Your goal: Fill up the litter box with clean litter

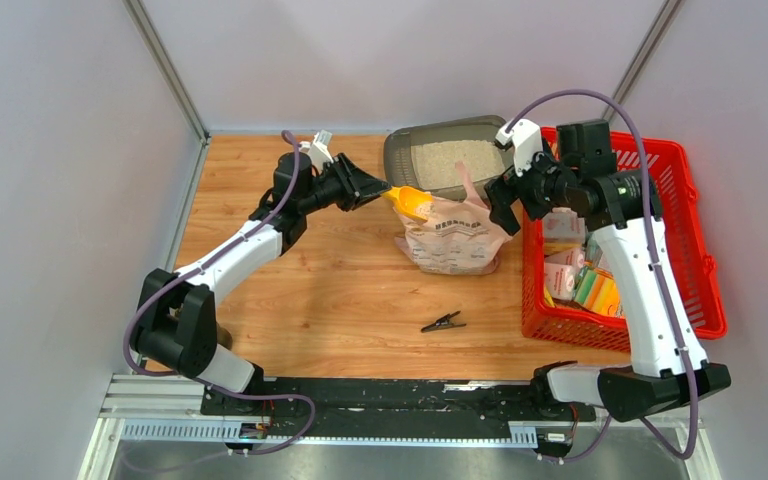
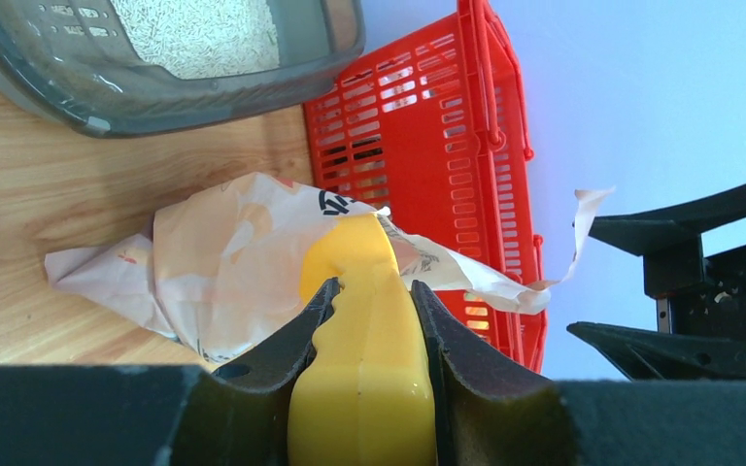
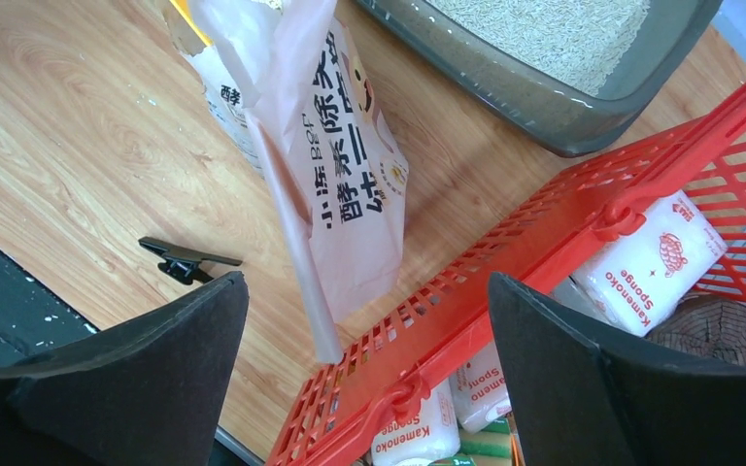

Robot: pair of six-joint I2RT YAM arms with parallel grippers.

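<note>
Nearest thing on the wooden table [image 1: 310,300] is a little black clip [image 1: 443,322], lying on its own near the front edge, well apart from everything else.

Behind it, around the middle, is the pale printed litter bag [image 1: 455,240], standing up kinda crumpled with its top torn open.

The left gripper [image 2: 374,289] comes in from the left and is pinching the handle of a yellow scoop [image 1: 410,203]. You can see both fingers tight against the sides of the handle in the wrist view. The front end of the scoop is right at the bag's opened top, on the bag's left side. Can't tell if there's anything in the scoop.

The right gripper [image 3: 365,282] is just right of the bag, spread wide with nothing in it. A loose flap of the bag's top stands in the gap between its fingers without either one touching it.

To the right is a red mesh basket [image 1: 695,250], with some boxes and white sponge packs [image 3: 651,262] inside.

Farthest back, the litter box [image 1: 392,160] sits at the far edge of the table, just left of the basket. The clean litter [image 1: 460,158] is a pale layer over the bottom of it.
</note>
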